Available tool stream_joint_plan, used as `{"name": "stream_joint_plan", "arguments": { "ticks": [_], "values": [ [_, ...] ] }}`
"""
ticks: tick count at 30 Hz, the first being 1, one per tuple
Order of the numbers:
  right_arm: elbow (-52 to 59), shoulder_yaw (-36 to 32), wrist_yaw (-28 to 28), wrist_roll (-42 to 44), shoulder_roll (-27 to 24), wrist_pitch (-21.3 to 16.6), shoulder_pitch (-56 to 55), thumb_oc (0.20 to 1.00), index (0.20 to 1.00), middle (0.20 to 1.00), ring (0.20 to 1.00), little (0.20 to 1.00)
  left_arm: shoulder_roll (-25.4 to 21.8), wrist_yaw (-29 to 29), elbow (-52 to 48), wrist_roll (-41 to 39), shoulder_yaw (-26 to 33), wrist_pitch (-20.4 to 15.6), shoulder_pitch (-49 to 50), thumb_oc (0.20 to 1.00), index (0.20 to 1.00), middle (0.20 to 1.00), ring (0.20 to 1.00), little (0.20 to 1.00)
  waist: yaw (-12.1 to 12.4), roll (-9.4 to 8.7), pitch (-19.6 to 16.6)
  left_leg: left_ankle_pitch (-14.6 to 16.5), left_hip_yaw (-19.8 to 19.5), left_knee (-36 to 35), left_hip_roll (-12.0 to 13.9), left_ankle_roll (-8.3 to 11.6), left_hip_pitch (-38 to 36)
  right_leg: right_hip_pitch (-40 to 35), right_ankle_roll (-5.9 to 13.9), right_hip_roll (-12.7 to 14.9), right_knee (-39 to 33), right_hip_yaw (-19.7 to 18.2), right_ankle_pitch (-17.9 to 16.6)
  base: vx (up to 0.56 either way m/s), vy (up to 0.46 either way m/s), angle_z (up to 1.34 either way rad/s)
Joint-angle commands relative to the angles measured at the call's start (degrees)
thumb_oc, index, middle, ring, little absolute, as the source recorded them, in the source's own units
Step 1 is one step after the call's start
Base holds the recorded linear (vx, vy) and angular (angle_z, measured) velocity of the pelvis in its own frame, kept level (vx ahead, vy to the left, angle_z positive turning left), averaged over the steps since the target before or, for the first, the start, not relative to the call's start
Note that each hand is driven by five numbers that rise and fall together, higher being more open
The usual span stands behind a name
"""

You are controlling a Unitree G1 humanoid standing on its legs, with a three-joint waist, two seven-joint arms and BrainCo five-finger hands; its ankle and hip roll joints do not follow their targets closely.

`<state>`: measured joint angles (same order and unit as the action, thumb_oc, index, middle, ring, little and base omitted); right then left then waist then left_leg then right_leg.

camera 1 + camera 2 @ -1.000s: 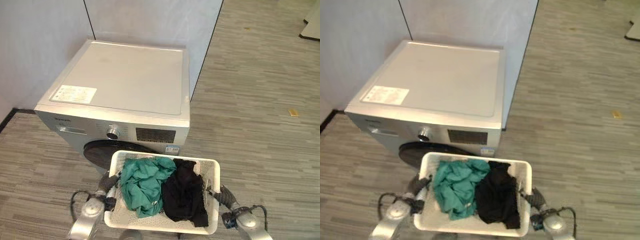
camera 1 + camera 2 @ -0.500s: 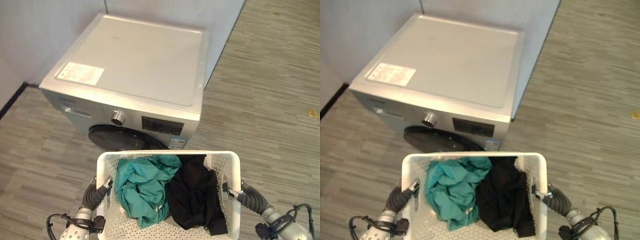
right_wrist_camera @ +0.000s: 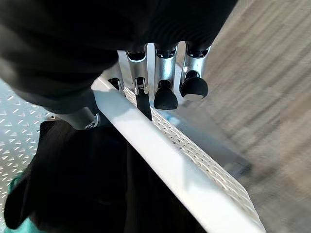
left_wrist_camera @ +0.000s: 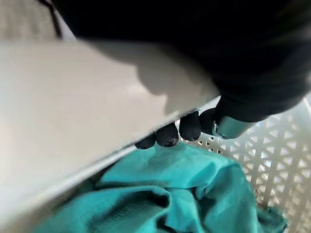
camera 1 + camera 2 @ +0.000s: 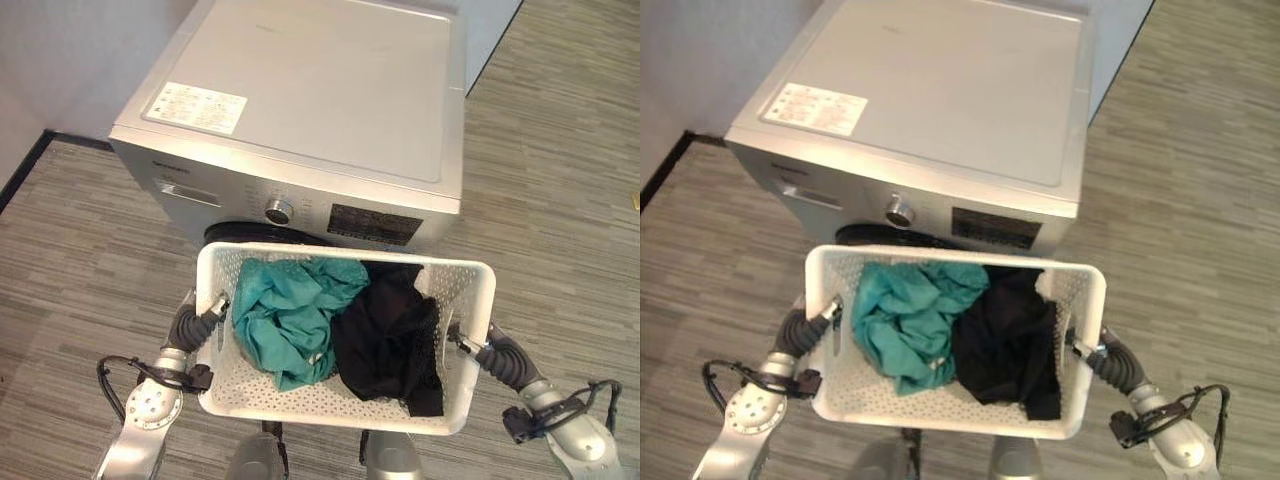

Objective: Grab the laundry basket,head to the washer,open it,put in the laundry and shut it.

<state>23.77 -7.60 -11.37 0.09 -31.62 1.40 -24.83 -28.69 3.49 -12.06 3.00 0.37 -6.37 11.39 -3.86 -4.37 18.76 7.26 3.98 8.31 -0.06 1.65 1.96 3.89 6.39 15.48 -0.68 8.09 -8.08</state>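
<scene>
Covering the whole scene is a floor (image 5: 560, 180) of grey wood-grain planks, and on the far left it meets a pale wall (image 5: 60, 50) along a dark skirting strip (image 5: 22, 160). A pale panel (image 5: 490, 30) stands at the far right behind the washer (image 5: 320, 90), a silver front-loader whose flat lid fills the far middle. A white label (image 5: 195, 107) sits on the lid's near-left corner. On the washer's front panel there is a round knob (image 5: 279, 211), with a dark display (image 5: 373, 224) to its right. Below the knob the top of the dark round door (image 5: 240, 233) shows, shut as far as can be seen, the rest hidden behind the basket (image 5: 250, 385).

The basket is white and perforated, and it is held up just near of the washer's front, between the two hands. Inside, a teal garment (image 5: 285, 315) lies crumpled on the left and a black garment (image 5: 390, 340) on the right, the two touching in the middle.

The left hand (image 5: 197, 322) grips the basket's left rim: in its wrist view the dark fingertips (image 4: 168, 135) curl over the rim above the teal cloth. The right hand (image 5: 490, 352) grips the right rim, with its fingers (image 3: 165, 92) hooked down the outer side of the wall and its thumb on the inner side by the black cloth.
</scene>
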Motion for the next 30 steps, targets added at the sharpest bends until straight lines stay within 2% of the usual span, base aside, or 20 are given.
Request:
{"name": "stream_joint_plan", "arguments": {
  "ticks": [1, 4, 7, 12, 13, 15, 17, 18, 22, 24, 25, 26, 27, 28, 29, 30],
  "values": [
    [1.2, -9.0, 2.4, 4.2, -3.3, -5.5, 2.8, 0.2, 0.2, 0.2, 0.2, 0.2, -2.7, 4.7, -1.5, 1.1, 14.4, -3.4, 0.2, 0.2, 0.2, 0.2, 0.2, 0.2, -0.9, 2.32, -6.0, 8.3, -0.7, -0.4, 1.2, -2.47, -6.6, 5.9, 2.32, -4.2, -2.5, -1.5, -0.4, -0.09, 0.2, -0.13],
    [0.8, -10.7, 1.9, 5.7, -2.6, -5.5, 3.6, 0.2, 0.2, 0.2, 0.2, 0.2, -4.8, 4.9, -3.3, 1.3, 16.8, -3.8, -1.1, 0.2, 0.2, 0.2, 0.2, 0.2, -1.2, 1.76, -6.7, 8.8, 0.0, 0.0, -0.1, -3.42, -6.9, 6.0, 2.96, -3.3, -2.3, -2.6, -0.7, -0.07, 0.179, -0.2],
    [1.9, -16.5, 1.2, 8.4, -2.8, -5.4, 3.0, 0.2, 0.2, 0.2, 0.2, 0.2, -7.5, 4.6, -6.2, 0.0, 20.8, -3.9, -2.2, 0.2, 0.2, 0.2, 0.2, 0.2, -1.8, 1.33, -8.0, 9.6, 0.3, 0.6, -1.0, -4.4, -7.7, 5.7, 3.47, -3.0, -2.0, -3.7, -0.7, -0.03, 0.123, -0.06],
    [-1.0, -19.5, 1.9, 10.9, -5.2, -4.4, 6.6, 0.2, 0.2, 0.2, 0.2, 0.2, -10.2, 2.5, -6.6, -4.0, 21.4, -3.1, -4.5, 0.2, 0.2, 0.2, 0.2, 0.2, -1.3, 1.09, -9.4, 10.2, 0.3, 1.0, -1.6, -5.33, -8.8, 5.2, 3.8, -3.0, -1.6, -4.8, -0.8, 0.02, 0.064, -0.18],
    [-3.3, -17.2, 2.6, 11.3, -7.3, -3.6, 10.0, 0.2, 0.2, 0.2, 0.2, 0.2, -11.3, 2.0, -5.2, -5.4, 18.6, -2.5, -8.2, 0.2, 0.2, 0.2, 0.2, 0.2, -0.8, 0.83, -10.1, 10.4, 0.1, 1.3, -1.9, -5.47, -9.2, 4.8, 3.94, -2.8, -1.3, -4.9, -1.1, 0.03, 0.021, -0.13],
    [-4.7, -15.4, 2.6, 12.6, -8.4, -3.4, 12.7, 0.2, 0.2, 0.2, 0.2, 0.2, -12.4, 1.9, -3.6, -6.0, 16.4, -2.4, -11.8, 0.2, 0.2, 0.2, 0.2, 0.2, -0.6, 0.69, -10.0, 10.4, -0.2, 1.5, -2.0, -5.51, -9.3, 4.6, 4.08, -2.6, -1.2, -4.9, -1.4, 0.02, -0.008, 0.01],
    [-8.3, -11.7, 1.8, 16.3, -13.7, -1.9, 18.3, 0.2, 0.2, 0.2, 0.2, 0.2, -14.3, 1.7, -0.3, -8.7, 10.4, -1.6, -21.2, 0.2, 0.2, 0.2, 0.2, 0.2, 0.5, 0.18, -11.0, 10.2, -0.8, 1.3, -2.2, -5.19, -9.8, 3.7, 4.37, -2.0, -1.2, -4.1, -2.2, 0.05, -0.029, 0.1],
    [-8.7, -11.8, 1.9, 16.5, -13.9, -2.0, 18.7, 0.2, 0.2, 0.2, 0.2, 0.2, -14.4, 1.9, 0.3, -8.7, 10.0, -1.7, -21.9, 0.2, 0.2, 0.2, 0.2, 0.2, 0.6, 0.23, -10.8, 10.1, -0.9, 1.2, -2.3, -5.19, -9.8, 3.7, 4.39, -1.9, -1.3, -4.0, -2.2, 0.02, -0.025, 0.3],
    [-15.4, -9.5, 2.4, 20.7, -25.0, -0.4, 26.2, 0.2, 0.2, 0.2, 0.2, 0.2, -17.5, 2.9, 6.1, -10.7, 2.4, -1.0, -34.6, 0.2, 0.2, 0.2, 0.2, 0.2, 1.3, -0.19, -12.0, 9.4, -2.1, 0.1, -1.9, -4.47, -10.4, 3.1, 4.65, -1.7, -1.0, -3.7, -2.8, 0.03, -0.043, 0.18],
    [-23.0, -2.9, 3.6, 23.7, -32.8, 0.4, 34.8, 0.2, 0.2, 0.2, 0.2, 0.2, -19.1, 3.7, 14.4, -15.8, -5.7, -0.6, -45.2, 0.2, 0.2, 0.2, 0.2, 0.2, 2.0, -0.12, -12.3, 8.9, -2.8, -0.7, -1.4, -3.83, -11.2, 2.6, 4.8, -1.7, -0.8, -3.4, -2.8, 0.05, -0.077, 0.3],
    [-26.1, 0.7, 3.8, 24.6, -34.9, 1.0, 38.4, 0.2, 0.2, 0.2, 0.2, 0.2, -19.8, 4.2, 18.7, -18.1, -8.7, -0.7, -49.2, 0.2, 0.2, 0.2, 0.2, 0.2, 2.2, -0.06, -12.3, 8.7, -2.9, -1.0, -1.1, -3.56, -11.4, 2.4, 4.71, -1.9, -0.7, -3.3, -2.6, 0.05, -0.092, 0.18],
    [-28.9, 4.8, 3.9, 25.6, -36.6, 1.3, 43.0, 0.2, 0.2, 0.2, 0.2, 0.2, -20.9, 4.2, 22.6, -20.2, -12.2, -0.7, -53.8, 0.2, 0.2, 0.2, 0.2, 0.2, 2.3, 0.02, -12.3, 8.6, -3.2, -1.2, -0.7, -3.31, -11.8, 2.2, 4.72, -1.9, -0.6, -3.3, -2.4, 0.03, -0.052, 0.14],
    [-29.5, 5.7, 4.0, 25.7, -36.6, 1.1, 44.1, 0.2, 0.2, 0.2, 0.2, 0.2, -21.1, 4.2, 23.3, -20.4, -12.6, -0.9, -54.5, 0.2, 0.2, 0.2, 0.2, 0.2, 2.1, -0.03, -12.2, 8.6, -3.2, -1.3, -0.7, -3.29, -11.8, 2.2, 4.7, -1.9, -0.6, -3.3, -2.4, 0.06, -0.08, 0.11],
    [-33.7, 12.0, 4.7, 26.6, -39.0, 1.9, 50.9, 0.2, 0.2, 0.2, 0.2, 0.2, -22.0, 5.1, 31.2, -23.7, -19.2, -0.5, -63.3, 0.2, 0.2, 0.2, 0.2, 0.2, 2.4, 0.28, -12.6, 8.2, -3.8, -1.6, 0.0, -2.82, -12.2, 2.0, 4.58, -2.2, -0.4, -3.2, -1.8, 0.05, -0.057, 0.08],
    [-34.4, 13.1, 4.7, 26.7, -38.8, 1.7, 52.3, 0.2, 0.2, 0.2, 0.2, 0.2, -22.2, 5.1, 32.0, -24.0, -19.7, -0.8, -64.1, 0.2, 0.2, 0.2, 0.2, 0.2, 2.2, 0.21, -12.4, 8.2, -3.8, -1.7, 0.0, -2.78, -12.2, 2.0, 4.56, -2.2, -0.4, -3.1, -1.8, 0.07, -0.092, 0.09],
    [-37.2, 18.0, 4.8, 26.7, -39.9, 2.0, 57.6, 0.2, 0.2, 0.2, 0.2, 0.2, -22.5, 5.2, 36.2, -25.5, -23.7, -0.9, -69.4, 0.2, 0.2, 0.2, 0.2, 0.2, 1.9, 0.43, -12.3, 7.9, -4.3, -2.0, 0.4, -2.42, -12.4, 1.8, 4.53, -2.3, -0.1, -3.0, -1.3, 0.09, -0.098, 0.13]
  ]
}}
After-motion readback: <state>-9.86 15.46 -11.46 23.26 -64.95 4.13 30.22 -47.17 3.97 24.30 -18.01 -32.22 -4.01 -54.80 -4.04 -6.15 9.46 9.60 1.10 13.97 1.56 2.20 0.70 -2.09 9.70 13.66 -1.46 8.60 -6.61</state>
